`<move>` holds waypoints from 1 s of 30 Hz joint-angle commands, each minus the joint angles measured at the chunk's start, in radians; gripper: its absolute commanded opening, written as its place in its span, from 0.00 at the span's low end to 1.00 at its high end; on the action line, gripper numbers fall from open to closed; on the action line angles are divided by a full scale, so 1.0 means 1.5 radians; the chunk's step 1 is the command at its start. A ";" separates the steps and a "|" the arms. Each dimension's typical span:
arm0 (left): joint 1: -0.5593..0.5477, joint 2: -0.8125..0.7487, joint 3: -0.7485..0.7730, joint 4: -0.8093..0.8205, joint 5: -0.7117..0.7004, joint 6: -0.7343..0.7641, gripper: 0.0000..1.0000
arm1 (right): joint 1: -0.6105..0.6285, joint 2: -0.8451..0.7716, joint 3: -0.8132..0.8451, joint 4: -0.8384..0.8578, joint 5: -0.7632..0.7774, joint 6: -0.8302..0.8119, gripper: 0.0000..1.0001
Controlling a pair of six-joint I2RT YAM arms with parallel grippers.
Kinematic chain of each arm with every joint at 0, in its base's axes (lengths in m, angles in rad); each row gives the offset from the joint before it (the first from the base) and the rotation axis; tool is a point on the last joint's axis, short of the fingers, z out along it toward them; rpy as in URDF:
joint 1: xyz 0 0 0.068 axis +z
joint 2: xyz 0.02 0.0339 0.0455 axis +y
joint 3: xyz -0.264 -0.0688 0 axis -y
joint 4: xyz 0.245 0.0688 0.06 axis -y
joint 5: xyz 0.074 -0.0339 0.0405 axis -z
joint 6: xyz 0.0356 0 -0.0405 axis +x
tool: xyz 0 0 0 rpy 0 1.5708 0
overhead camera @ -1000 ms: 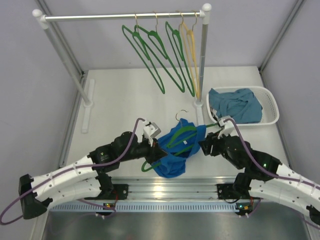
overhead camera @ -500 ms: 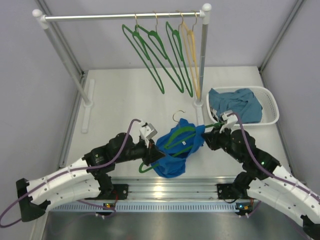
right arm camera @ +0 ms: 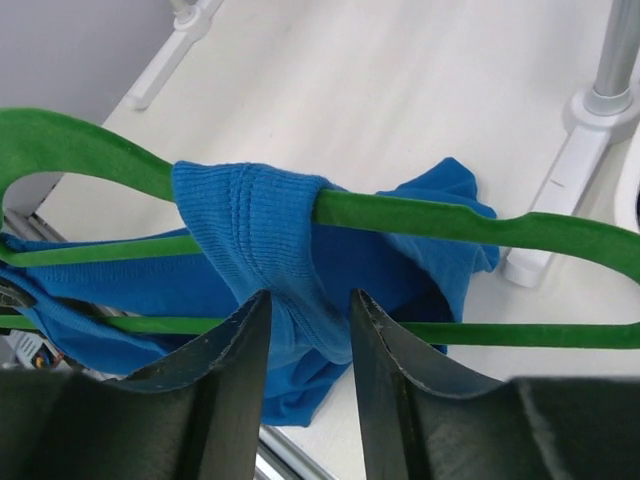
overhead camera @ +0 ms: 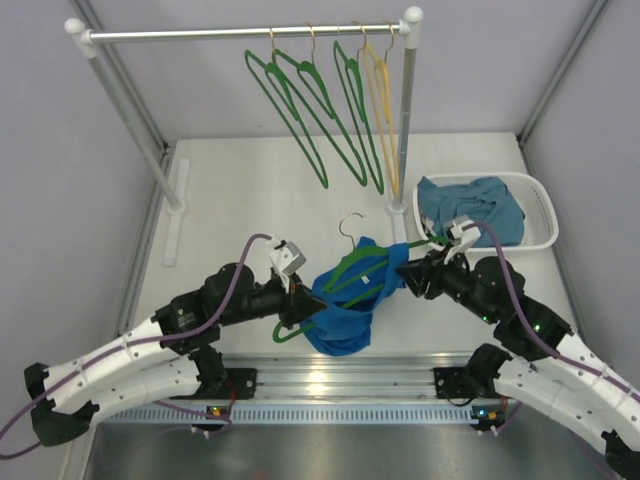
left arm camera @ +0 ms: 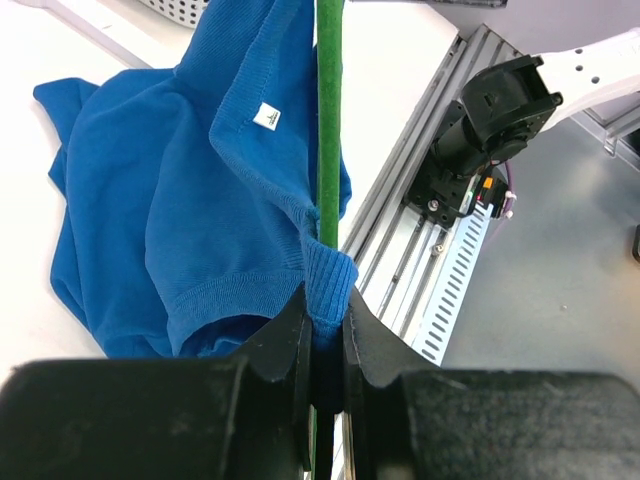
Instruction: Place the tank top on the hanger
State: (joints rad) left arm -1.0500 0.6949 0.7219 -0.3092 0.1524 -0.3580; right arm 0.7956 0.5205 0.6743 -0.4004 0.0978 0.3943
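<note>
Fabric is at both tools on my screens. The left gripper (left arm camera: 325,300) is closed almost fully, its jaws pinching a ribbed hem of the bright royal-blue sleeveless fabric tank top (overhead camera: 345,315) against one bar of the thin green triangular hanger with the brass-coloured hook (overhead camera: 362,262), which runs straight down between the fingers. The right gripper (right arm camera: 310,300) is at the hanger's other end. Its jaws stand a little way apart, with a bunched blue strap visible between them where the strap wraps over the green bar. I don't read that as a hold on the cloth.

From the top camera, the hanger spans the gap between the two tools, hook pointing toward the far edge. The tank top hangs from it in a bundle near the middle of the near edge of the white table (overhead camera: 240,200).

At the right edge a white plastic basket (overhead camera: 540,215) holds a dull teal garment (overhead camera: 475,210). Along the far edge, a metal rail (overhead camera: 200,34) carries spare green hangers (overhead camera: 300,110) and one yellow hanger (overhead camera: 383,90).
</note>
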 commanded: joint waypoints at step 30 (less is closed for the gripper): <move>-0.004 -0.062 0.167 -0.070 -0.053 0.032 0.00 | -0.007 0.009 0.205 -0.079 -0.090 0.001 0.00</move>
State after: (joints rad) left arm -1.0519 0.6277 0.8917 -0.4404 0.1101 -0.3264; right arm 0.7952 0.5190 0.9619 -0.5060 0.0151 0.3927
